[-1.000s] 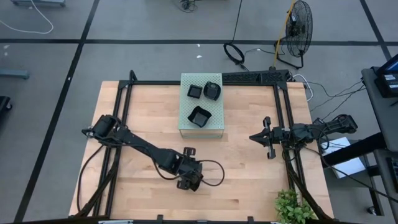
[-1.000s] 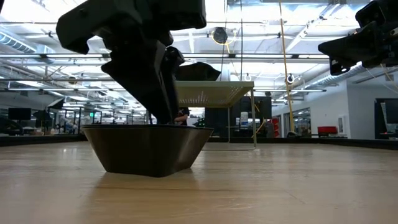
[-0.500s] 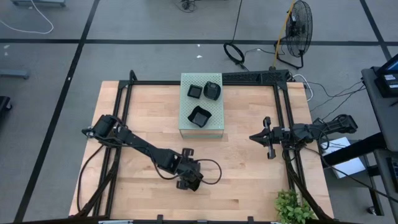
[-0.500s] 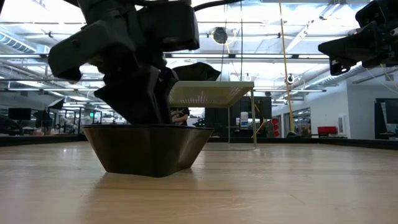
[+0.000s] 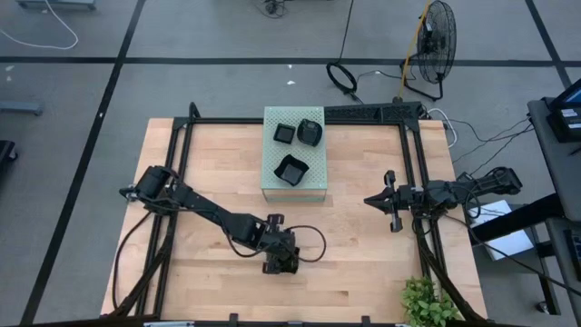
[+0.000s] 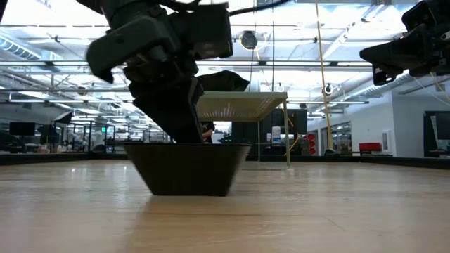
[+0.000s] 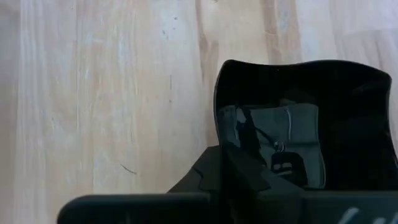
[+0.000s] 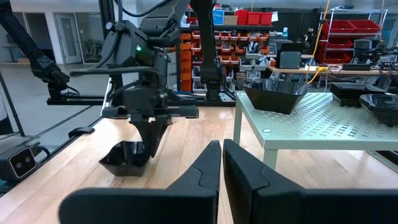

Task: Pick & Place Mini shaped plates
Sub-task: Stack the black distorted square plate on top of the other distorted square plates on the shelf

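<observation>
Low view: nearest, the left gripper (image 6: 184, 126) is clamped on the rim of a mini shaped plate (image 6: 188, 167) resting on the table (image 5: 363, 263). Farther back, three plates (image 5: 291, 169) sit on the pale green box (image 5: 292, 187). At right, the right gripper (image 5: 389, 201) hovers, fingers together.

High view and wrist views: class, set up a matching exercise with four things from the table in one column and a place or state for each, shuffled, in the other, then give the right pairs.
Things:
1. left gripper
2. right gripper
3. pale green box
4. plant

Places or states:
A. carries three mini shaped plates on top
B. shut on a black plate on the wood
C. at the table's near right corner
D. shut, holding nothing, near the right edge

Pairs: 1-B, 2-D, 3-A, 4-C
</observation>
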`<action>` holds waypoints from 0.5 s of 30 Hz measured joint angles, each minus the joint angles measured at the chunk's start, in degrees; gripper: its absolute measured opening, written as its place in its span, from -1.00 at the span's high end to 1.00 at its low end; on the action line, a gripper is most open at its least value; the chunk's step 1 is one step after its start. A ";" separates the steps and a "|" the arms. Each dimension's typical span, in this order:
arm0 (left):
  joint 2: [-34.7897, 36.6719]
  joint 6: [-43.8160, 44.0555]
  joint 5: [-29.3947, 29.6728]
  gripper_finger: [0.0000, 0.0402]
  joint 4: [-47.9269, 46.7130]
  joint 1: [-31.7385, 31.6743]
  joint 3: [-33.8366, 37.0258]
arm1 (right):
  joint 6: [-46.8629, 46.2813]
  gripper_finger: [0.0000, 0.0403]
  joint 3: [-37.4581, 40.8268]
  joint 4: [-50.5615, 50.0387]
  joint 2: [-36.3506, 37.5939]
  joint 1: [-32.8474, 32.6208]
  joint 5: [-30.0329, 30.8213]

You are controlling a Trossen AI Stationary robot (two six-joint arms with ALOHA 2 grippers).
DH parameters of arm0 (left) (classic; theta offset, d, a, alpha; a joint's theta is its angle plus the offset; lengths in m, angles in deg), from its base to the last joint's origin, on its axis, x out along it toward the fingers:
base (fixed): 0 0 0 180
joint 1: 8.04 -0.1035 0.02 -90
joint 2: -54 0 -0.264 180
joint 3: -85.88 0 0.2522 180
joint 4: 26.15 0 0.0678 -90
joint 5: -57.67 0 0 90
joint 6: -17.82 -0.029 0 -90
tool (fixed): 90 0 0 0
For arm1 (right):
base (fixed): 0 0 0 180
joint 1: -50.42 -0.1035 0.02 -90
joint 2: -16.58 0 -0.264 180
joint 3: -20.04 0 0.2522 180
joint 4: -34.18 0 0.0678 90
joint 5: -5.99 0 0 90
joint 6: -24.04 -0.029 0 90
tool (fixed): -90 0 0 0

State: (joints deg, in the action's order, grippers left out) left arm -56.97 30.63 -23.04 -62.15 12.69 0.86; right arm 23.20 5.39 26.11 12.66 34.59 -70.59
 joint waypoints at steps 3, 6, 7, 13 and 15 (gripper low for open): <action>0.35 2.72 -1.07 0.93 -0.13 -0.57 -0.09 | -0.02 0.96 0.02 0.00 0.00 0.00 0.02; 2.56 2.98 -1.87 0.97 -0.60 -0.57 -0.67 | -0.02 0.96 0.00 0.01 0.00 -0.01 0.00; 3.77 2.97 -1.78 0.97 -0.62 -0.57 -0.94 | -0.01 0.97 0.01 0.01 0.00 -0.01 0.00; 14.54 5.94 5.67 0.98 -0.54 -0.78 -2.22 | -0.02 0.96 0.02 0.04 0.00 0.00 -0.01; 18.91 7.76 11.27 0.98 0.24 -1.42 -2.38 | 0.00 0.96 0.01 0.02 -0.01 0.00 0.00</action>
State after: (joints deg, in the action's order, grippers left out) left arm -38.06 38.39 -11.77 -61.91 11.27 -1.52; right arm 23.20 5.40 26.13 12.64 34.58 -70.59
